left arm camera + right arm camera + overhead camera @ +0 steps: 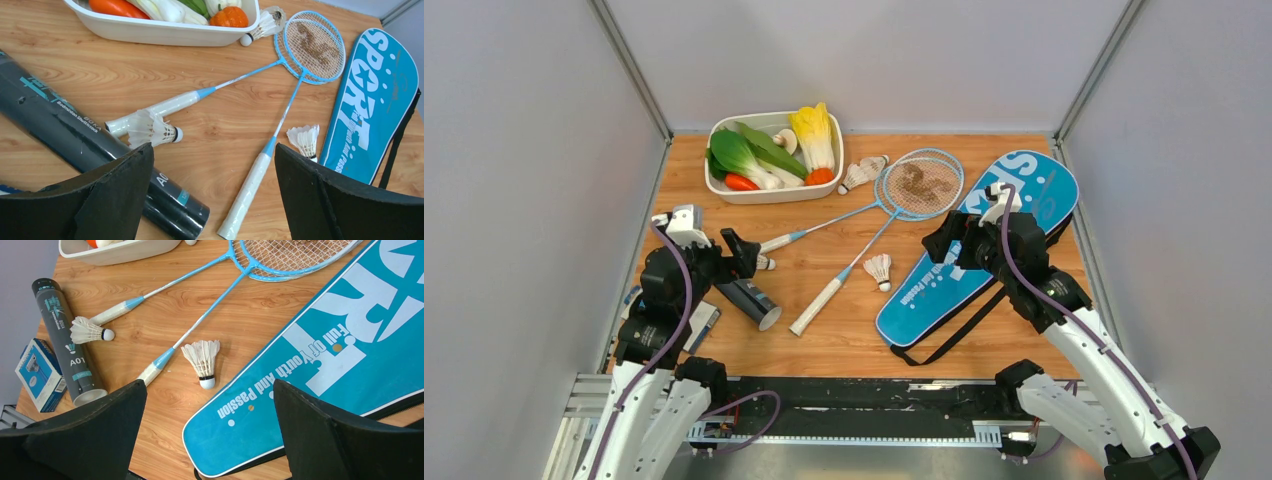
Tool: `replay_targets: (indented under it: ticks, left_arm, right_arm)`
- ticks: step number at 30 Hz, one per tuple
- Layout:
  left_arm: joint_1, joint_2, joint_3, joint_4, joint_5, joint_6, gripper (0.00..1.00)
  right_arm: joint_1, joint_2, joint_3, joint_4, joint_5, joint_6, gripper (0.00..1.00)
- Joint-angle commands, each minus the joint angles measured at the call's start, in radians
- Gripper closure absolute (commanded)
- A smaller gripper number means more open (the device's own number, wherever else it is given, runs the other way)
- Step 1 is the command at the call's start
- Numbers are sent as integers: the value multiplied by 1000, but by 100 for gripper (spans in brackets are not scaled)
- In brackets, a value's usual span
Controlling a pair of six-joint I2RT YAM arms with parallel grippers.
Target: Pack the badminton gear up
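My left gripper (212, 150) gapes wide, empty; one finger hides part of the tube (75, 132) just below. My right gripper (208, 385), equally wide and empty, hangs over the cover (325, 355), whose head is cut off. Rackets (315, 47) and shuttlecocks (150, 131) lie between them, tray (165, 32) beyond.

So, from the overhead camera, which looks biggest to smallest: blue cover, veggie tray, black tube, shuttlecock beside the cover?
1. blue cover
2. white tray
3. black tube, partly hidden, so less sure
4. shuttlecock

Tray (120, 252), cover (350, 340) cropped in right wrist view
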State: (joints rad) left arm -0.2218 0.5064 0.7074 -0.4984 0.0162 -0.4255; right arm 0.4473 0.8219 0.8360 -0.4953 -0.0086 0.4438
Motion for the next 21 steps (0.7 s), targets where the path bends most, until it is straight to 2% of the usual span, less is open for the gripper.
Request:
replay_targets:
  ticks: [1,7,12,17,21]
  left_arm:
    - [-2,1,6,8,-13,-12,4]
    - [-2,2,7,4,-13,-14,4]
    - [-2,1,13,-20,-106,-42,4]
    - [-2,62,95,-206,-195,-198,4]
    - [-1,161,155,-389,-233,-384,9]
  right_arm:
    - [1,-14,17,47,9,8,0]
    - [2,-14,14,45,9,13,0]
    - [1,1,31,45,0,15,0]
    - [1,2,32,44,-8,28,0]
    - [3,-9,17,42,-27,30,0]
